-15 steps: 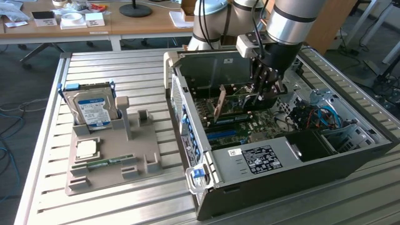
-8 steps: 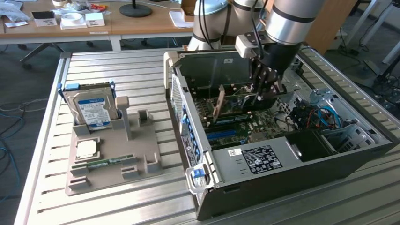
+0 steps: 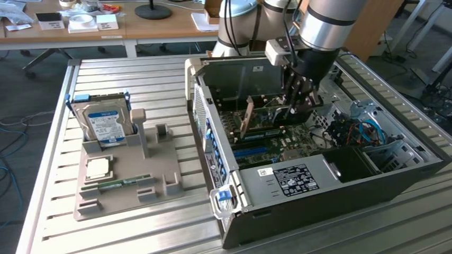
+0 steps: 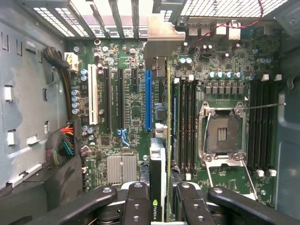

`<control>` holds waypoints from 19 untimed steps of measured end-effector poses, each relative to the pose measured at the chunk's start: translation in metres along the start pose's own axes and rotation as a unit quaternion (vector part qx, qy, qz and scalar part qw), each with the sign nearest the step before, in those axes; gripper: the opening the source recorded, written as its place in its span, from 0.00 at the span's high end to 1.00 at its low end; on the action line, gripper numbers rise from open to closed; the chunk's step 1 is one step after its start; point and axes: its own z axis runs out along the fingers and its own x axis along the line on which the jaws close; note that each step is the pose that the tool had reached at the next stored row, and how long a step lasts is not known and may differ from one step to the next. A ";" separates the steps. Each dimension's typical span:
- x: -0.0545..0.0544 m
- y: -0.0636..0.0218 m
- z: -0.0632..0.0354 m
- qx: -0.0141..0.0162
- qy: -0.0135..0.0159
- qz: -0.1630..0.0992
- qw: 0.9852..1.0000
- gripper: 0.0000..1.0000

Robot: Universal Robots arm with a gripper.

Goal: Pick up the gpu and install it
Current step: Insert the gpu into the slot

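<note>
The gpu (image 3: 263,112) hangs on edge inside the open computer case (image 3: 367,185), just above the motherboard (image 3: 282,145). My gripper (image 3: 297,106) reaches down into the case and is shut on the card's upper edge. In the wrist view the gpu (image 4: 160,154) shows edge-on between my fingers (image 4: 138,206). Its green board runs beside the long blue slot (image 4: 148,98), and its pale metal bracket (image 4: 161,40) points at the rear slot openings. I cannot tell whether the card's edge touches a slot.
Outside the case, at the exterior view's left, a grey holder (image 3: 134,164) carries a hard drive (image 3: 106,123), a processor (image 3: 97,168) and a memory stick (image 3: 124,183). Inside are cables (image 3: 360,132), an open processor socket (image 4: 222,133) and memory slots (image 4: 187,122). Case walls stand close around the card.
</note>
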 end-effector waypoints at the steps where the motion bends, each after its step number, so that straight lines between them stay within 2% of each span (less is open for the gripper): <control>1: 0.000 0.0000 -0.0001 0.000 0.000 0.000 1.000 0.73; 9: 0.001 0.0006 0.0047 0.000 0.000 0.000 1.000 0.73; 19: 0.002 0.0061 0.0086 0.000 0.000 0.000 1.000 0.73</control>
